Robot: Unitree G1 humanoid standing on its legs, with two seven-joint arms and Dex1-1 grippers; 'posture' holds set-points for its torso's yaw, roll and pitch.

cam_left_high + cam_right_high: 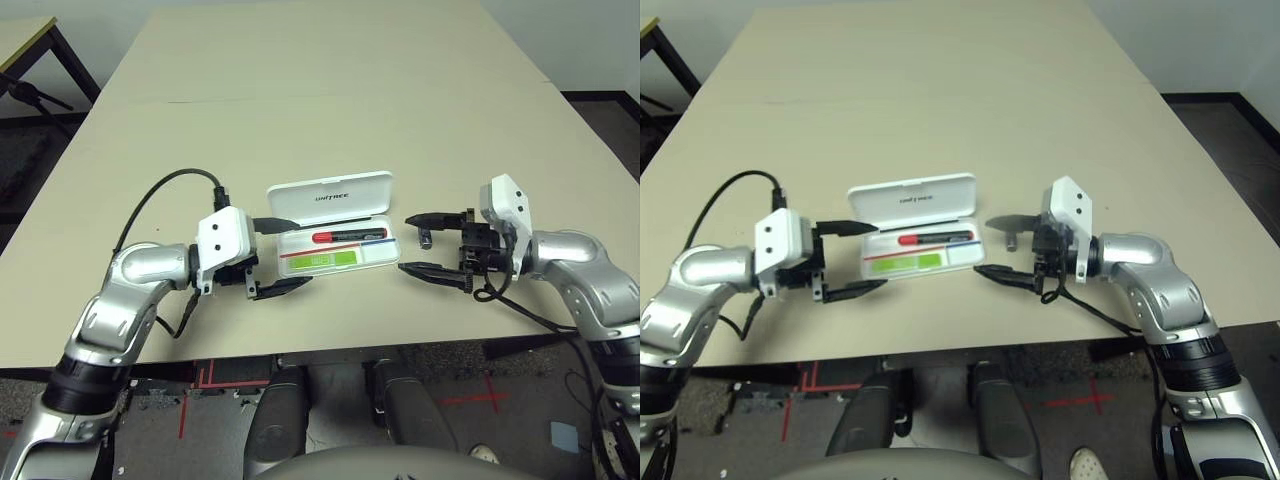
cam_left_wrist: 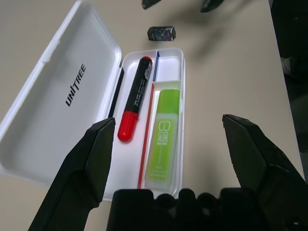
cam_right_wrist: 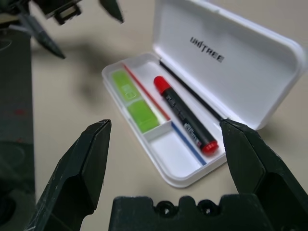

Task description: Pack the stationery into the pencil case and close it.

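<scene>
Block (image 1: 426, 240) lies on the table beside the case (image 1: 340, 255), just inward of the right gripper (image 1: 419, 243), the nearer one; both it and the left gripper (image 1: 283, 255) gape empty.

The pencil case (image 1: 338, 248) is lying open between the left gripper (image 1: 276, 256) and the right gripper (image 1: 423, 244) — both standing just beside its short ends, jaws wide. Its raised lid (image 1: 330, 198) is walling off the far side. The dark grey block (image 2: 161, 33) is sitting on the bench (image 1: 330, 90) by the right end — the far bench is lying bare.
</scene>
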